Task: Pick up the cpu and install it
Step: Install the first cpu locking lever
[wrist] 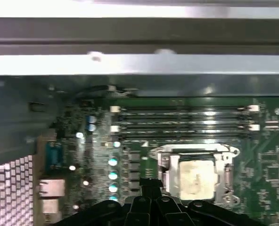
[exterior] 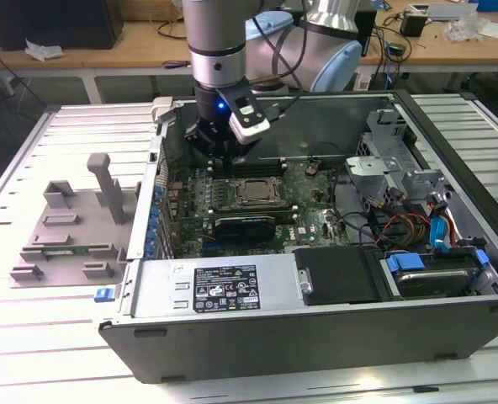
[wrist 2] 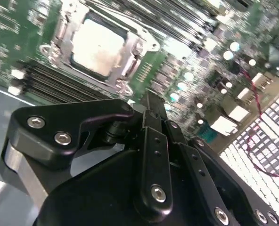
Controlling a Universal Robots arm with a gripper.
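Reading this as the late part of the install, not the pick: the cpu (exterior: 253, 192) is lying in the socket (wrist 2: 131, 66) on the mobo (exterior: 312, 215), inside the open PC case (exterior: 232, 337). The socket's metal frame lies around the chip's edges in both wrist views. I can't tell if the latch lever is locked. The end effector (exterior: 219, 156) carries nothing I can see. Its fingers look drawn together w/ no gap and no chip between them. It hangs over the DIMM slots (wrist: 186, 117), just beside the socket on the side toward the case's back wall, and I judge it clear of the board, not touching. The arm (exterior: 215, 42) drops in from above w/ the wrist approx vertical and the tool pointing straight down into the case. IMO any further move here calls for a straight vertical path, bc the slots, the frame and the case wall are all close by. It also calls for checking that the chip sits flat before any load goes on it. The grey plastic tray (exterior: 64, 227) sits on the slatted surface (exterior: 47, 353), well apart at the exterior view's left.
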